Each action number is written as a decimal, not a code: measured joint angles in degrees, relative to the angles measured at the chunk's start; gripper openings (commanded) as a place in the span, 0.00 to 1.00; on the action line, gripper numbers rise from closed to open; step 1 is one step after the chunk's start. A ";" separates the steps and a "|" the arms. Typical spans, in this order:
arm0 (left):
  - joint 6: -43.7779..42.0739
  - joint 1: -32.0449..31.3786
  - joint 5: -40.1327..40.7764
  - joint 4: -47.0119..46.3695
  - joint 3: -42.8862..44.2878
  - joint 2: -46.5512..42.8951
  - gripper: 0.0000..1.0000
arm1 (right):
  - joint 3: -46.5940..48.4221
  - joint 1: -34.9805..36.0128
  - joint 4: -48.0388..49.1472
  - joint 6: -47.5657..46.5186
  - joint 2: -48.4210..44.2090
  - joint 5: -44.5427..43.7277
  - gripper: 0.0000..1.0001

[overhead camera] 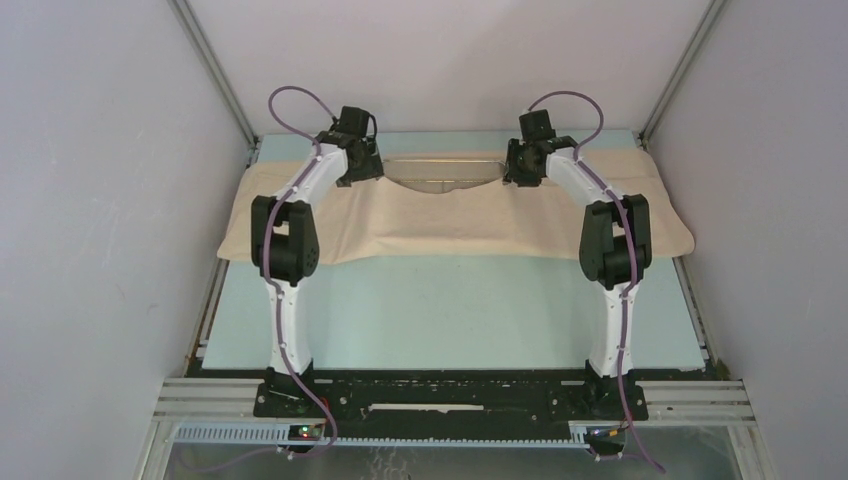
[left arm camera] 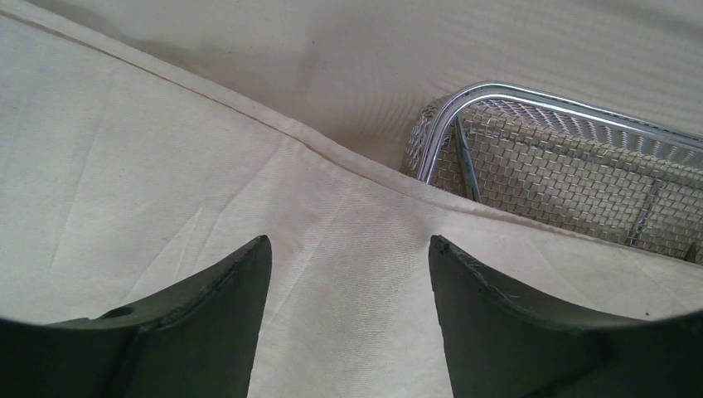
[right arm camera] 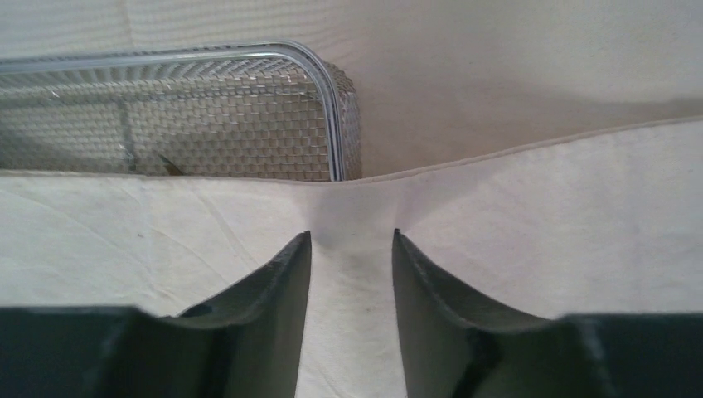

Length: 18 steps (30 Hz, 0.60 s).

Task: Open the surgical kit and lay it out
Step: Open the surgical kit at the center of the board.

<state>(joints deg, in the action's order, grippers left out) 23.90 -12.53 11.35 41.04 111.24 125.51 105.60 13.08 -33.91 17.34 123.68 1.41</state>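
The cloth wrap (overhead camera: 450, 225) drapes over the near side of the mesh tray (overhead camera: 440, 160), barring entry from the front and leaving only a far strip uncovered between the left gripper (left arm camera: 348, 240) and right gripper (right arm camera: 352, 234), while bare table (overhead camera: 450, 310) offers passage nearer the bases.

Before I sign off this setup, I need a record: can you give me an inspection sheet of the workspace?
surface: pale blue table, far part under cloth.
job's things: beige cloth wrap spread wide; steel mesh tray half uncovered; instruments not clearly seen.
clutter: nothing seen.
fingers: left fingers apart over the wrap; right fingers also apart over it.
cables: purple cables loop at both wrists.
surroundings: grey walls, aluminium frame rails.
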 measured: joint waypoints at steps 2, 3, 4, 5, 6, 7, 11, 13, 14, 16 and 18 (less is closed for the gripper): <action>0.02 -0.07 -0.15 0.02 0.02 0.24 0.71 | 0.00 0.35 -0.22 -0.76 0.00 -1.77 0.60; 0.02 -0.09 -0.33 0.02 0.00 0.33 0.70 | 0.00 0.59 -0.37 -0.94 0.00 -2.75 0.61; 0.02 -0.09 -0.52 0.02 0.02 0.39 0.69 | 0.02 0.76 -0.46 -1.20 0.00 -3.45 0.61; 0.02 -0.11 -0.87 0.13 0.42 0.70 0.68 | 0.13 1.01 -0.68 -1.46 0.00 -4.24 0.62; 0.02 -0.11 -0.92 0.13 0.48 0.76 0.66 | 0.24 1.22 -0.83 -1.66 0.00 -4.76 0.62; 0.04 -0.11 -1.16 0.13 0.90 1.07 0.64 | 0.52 1.33 -1.09 -1.81 0.00 -5.46 0.63; 0.07 -0.13 -1.79 -0.02 1.51 1.90 0.57 | 2.25 1.57 -1.60 -2.29 0.20 -6.27 0.65; 0.28 -0.13 -2.60 -0.42 1.53 2.40 0.53 | 3.23 1.64 -1.53 -2.62 0.42 -6.43 0.65; 0.31 -0.13 -2.91 -0.59 1.77 2.54 0.50 | 3.74 1.64 -1.53 -2.84 0.52 -6.49 0.65; 0.52 -0.13 -3.37 -0.98 1.99 2.78 0.44 | 4.17 1.64 -1.51 -3.10 0.76 -6.47 0.64; 0.68 -0.15 -4.07 -1.57 1.99 2.97 0.37 | 4.94 1.64 -1.57 -3.21 1.40 -6.49 0.64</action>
<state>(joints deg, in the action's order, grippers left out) 24.58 -12.69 7.29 39.46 113.23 128.49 110.54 14.72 -35.48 14.13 125.08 -5.08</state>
